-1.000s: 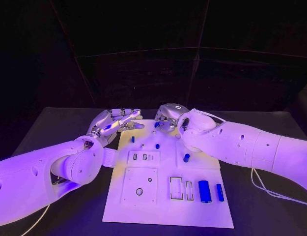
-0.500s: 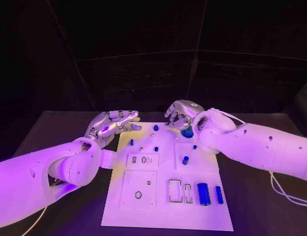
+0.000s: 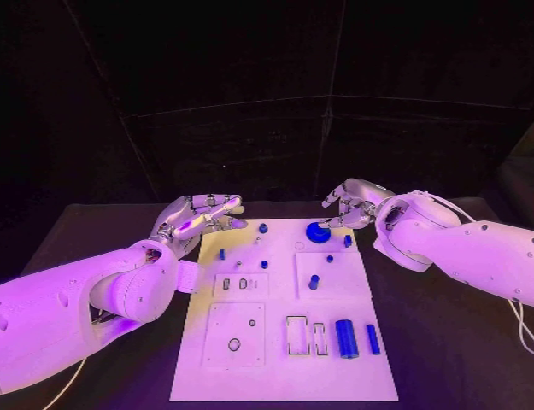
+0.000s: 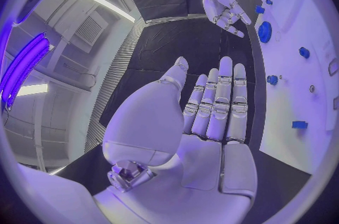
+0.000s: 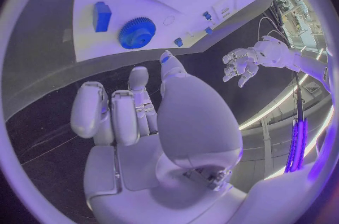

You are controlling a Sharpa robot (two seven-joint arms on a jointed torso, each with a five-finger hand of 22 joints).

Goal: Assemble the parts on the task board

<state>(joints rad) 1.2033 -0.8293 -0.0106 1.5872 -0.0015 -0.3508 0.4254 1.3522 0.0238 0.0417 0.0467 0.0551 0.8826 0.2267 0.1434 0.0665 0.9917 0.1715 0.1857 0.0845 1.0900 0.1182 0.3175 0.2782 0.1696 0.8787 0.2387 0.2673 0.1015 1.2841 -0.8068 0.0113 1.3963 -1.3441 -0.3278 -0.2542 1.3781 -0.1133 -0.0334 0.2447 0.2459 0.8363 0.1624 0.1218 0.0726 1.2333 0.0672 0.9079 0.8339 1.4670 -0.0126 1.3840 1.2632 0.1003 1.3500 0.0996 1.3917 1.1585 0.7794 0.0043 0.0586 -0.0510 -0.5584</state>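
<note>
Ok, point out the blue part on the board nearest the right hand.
The round toothed gear at the task board's far edge, just beside the right hand. The other blue parts are smaller pegs and bars lying farther away.

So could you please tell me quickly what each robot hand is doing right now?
Left robot hand: open, fingers extended, holding nothing.
Right robot hand: open, fingers loosely bent, holding nothing.

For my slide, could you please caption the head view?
Both robot hands, left and right, hover empty at the task board's far end, beside a blue gear.
</note>
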